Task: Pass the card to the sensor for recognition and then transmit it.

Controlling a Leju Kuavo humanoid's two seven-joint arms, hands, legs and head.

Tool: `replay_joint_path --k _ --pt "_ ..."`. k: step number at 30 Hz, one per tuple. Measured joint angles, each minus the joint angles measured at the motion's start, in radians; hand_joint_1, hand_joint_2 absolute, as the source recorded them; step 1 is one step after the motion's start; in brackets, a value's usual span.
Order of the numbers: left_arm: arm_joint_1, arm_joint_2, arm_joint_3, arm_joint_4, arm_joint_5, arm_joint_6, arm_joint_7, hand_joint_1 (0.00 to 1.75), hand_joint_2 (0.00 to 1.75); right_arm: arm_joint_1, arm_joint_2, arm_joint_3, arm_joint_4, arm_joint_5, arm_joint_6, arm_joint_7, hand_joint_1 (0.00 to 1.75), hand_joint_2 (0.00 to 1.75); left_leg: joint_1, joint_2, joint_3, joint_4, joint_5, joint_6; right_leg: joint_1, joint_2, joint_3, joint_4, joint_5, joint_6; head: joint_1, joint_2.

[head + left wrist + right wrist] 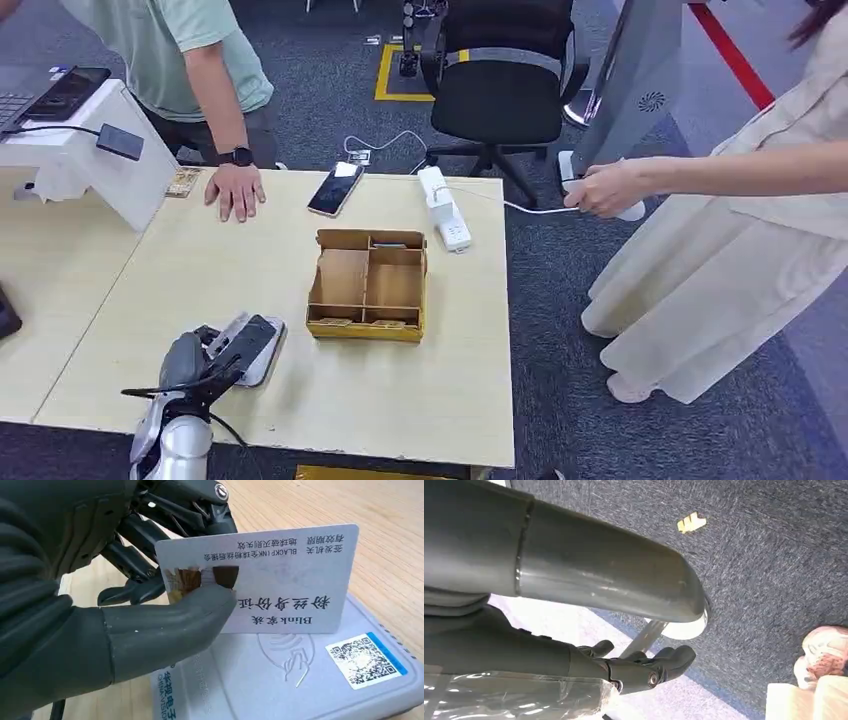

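Left hand (100,605) up close: thick grey thumb on the glossy face of the card (280,580), dark fingers (150,525) behind it, a firm pinch. The card is a thin white plastic rectangle with rounded corners, printed in black characters (they read upside down here), and it is held on edge just above the reader (310,680), a flat grey pad with a matte top, a wave symbol and a QR sticker. From the head view, that hand (215,350) and the reader (265,350) sit near the front left of the pale wooden table (440,400), with a brown cardboard box (367,285) of square compartments in the middle. Right hand (634,667) hangs over blue carpet (774,555), fingers loosely curled, nothing in them.
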Motion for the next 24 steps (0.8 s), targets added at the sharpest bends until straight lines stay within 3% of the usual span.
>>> replay_joint_path --k 15,21,24 --pt "0.002 -0.004 0.001 0.0 -0.051 0.01 -0.005 1.75 1.75 -0.004 -0.001 -0.006 -0.001 0.0 0.0 -0.01 0.0 0.0 0.0 0.0 0.002 0.0 0.0 0.0 0.0 0.0 0.001 0.0 0.0 0.0 0.0 0.0" --pt "0.002 -0.018 -0.002 -0.002 -0.022 0.044 -0.063 1.75 1.75 -0.003 -0.001 -0.006 -0.001 0.0 0.0 -0.007 0.0 0.0 0.0 0.0 0.002 0.0 0.0 0.0 0.0 0.0 0.001 0.0 0.0 0.0 0.0 0.0" --pt "0.001 -0.023 -0.02 -0.021 -0.026 0.102 -0.111 1.75 1.75 -0.001 0.0 -0.005 -0.002 0.0 -0.001 -0.003 0.0 0.0 0.0 0.0 0.001 0.0 0.0 0.0 0.0 0.0 0.001 0.0 0.0 0.0 0.0 0.0"
